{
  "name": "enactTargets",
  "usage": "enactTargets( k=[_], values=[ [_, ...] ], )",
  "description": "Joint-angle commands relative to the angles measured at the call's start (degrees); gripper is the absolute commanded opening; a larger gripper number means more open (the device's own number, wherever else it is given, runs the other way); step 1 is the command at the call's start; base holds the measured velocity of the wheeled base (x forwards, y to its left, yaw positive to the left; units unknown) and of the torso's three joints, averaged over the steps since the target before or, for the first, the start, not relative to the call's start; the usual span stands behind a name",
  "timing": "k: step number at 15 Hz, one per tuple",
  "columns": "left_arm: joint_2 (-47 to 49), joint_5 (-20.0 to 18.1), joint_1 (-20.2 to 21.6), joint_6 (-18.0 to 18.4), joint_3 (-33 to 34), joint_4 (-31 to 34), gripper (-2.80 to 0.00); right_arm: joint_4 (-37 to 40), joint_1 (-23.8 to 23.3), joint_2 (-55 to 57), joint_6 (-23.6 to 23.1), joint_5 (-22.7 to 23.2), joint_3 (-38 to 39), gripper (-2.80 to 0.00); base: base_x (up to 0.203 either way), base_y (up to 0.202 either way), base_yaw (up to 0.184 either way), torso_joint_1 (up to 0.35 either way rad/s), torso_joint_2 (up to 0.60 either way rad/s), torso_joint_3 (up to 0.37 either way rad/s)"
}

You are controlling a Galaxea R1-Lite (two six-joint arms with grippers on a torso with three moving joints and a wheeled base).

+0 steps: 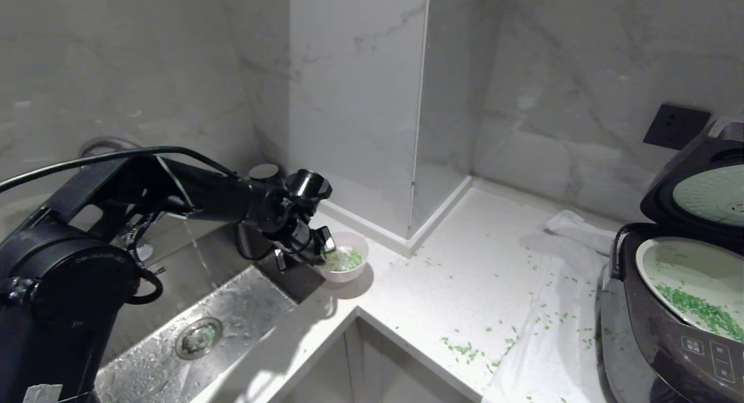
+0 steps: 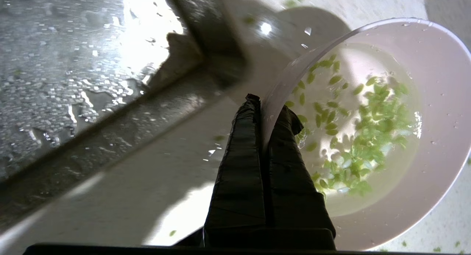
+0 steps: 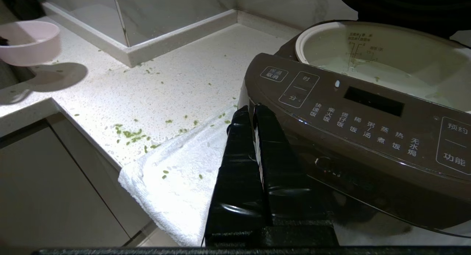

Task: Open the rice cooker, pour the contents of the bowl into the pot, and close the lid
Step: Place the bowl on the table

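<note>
Head view: my left gripper [image 1: 321,247] grasps the near rim of the bowl [image 1: 347,255], which it holds above the counter [image 1: 442,286] corner beside the sink [image 1: 192,327]. Green grains [image 1: 347,259] lie in the bowl. The rice cooker [image 1: 668,310] stands at the far right on a white towel [image 1: 552,345], its lid [image 1: 700,188] raised, more green grains in the pot [image 1: 686,275]. Loose grains are scattered over counter and towel.

Left wrist view: my fingers [image 2: 243,155] are clenched on the bowl's wall, one outside, one inside. The grains [image 2: 368,137] sit in shallow water. The wet sink [image 2: 66,82] lies alongside.

Right wrist view: my right gripper [image 3: 251,115] is pressed shut and empty, parked just in front of the cooker's button panel [image 3: 360,126], above the towel [image 3: 176,185]. The pink bowl [image 3: 31,41] is well apart, above the far counter edge.
</note>
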Motion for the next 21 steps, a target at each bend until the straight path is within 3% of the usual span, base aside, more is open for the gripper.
enactTargets(
  k=[1,3,11,18,19,20,21],
  values=[
    [4.38,0.08,-2.78,-0.29,-3.79,0.41,-2.80,0.02,0.00,0.02,-0.01,0.03,0.09,-2.80,0.000,0.000,0.000,0.000,0.00,0.000],
    [6.14,0.38,-3.96,-0.41,-5.69,0.45,-2.80,0.01,0.00,0.02,-0.02,0.03,0.09,-2.80,0.000,0.000,0.000,0.000,0.00,0.000],
    [11.05,10.74,-7.49,-0.99,-8.47,0.10,-2.80,0.01,0.00,0.02,-0.07,0.03,0.09,-2.80,0.000,0.000,0.000,0.000,0.00,0.000],
    [12.02,10.92,-7.95,-1.91,-9.62,0.10,-2.80,0.10,0.00,0.02,-0.04,0.03,0.09,-2.80,0.000,0.000,0.000,0.000,0.00,0.000],
    [11.94,10.92,-8.03,-1.95,-9.70,0.06,-0.78,0.04,0.00,0.02,0.02,0.03,0.09,-2.80,0.000,0.000,0.000,0.000,0.00,0.000],
    [11.94,10.92,-7.95,-2.00,-9.95,0.10,0.00,0.01,0.00,0.02,0.01,0.03,0.09,-2.80,0.000,0.000,0.000,0.000,0.00,0.000],
    [11.85,10.92,-7.87,-2.25,-10.23,0.10,0.00,0.01,0.00,0.02,-0.07,0.03,0.09,-2.80,0.000,0.000,0.000,0.000,0.00,0.000]
  ],
)
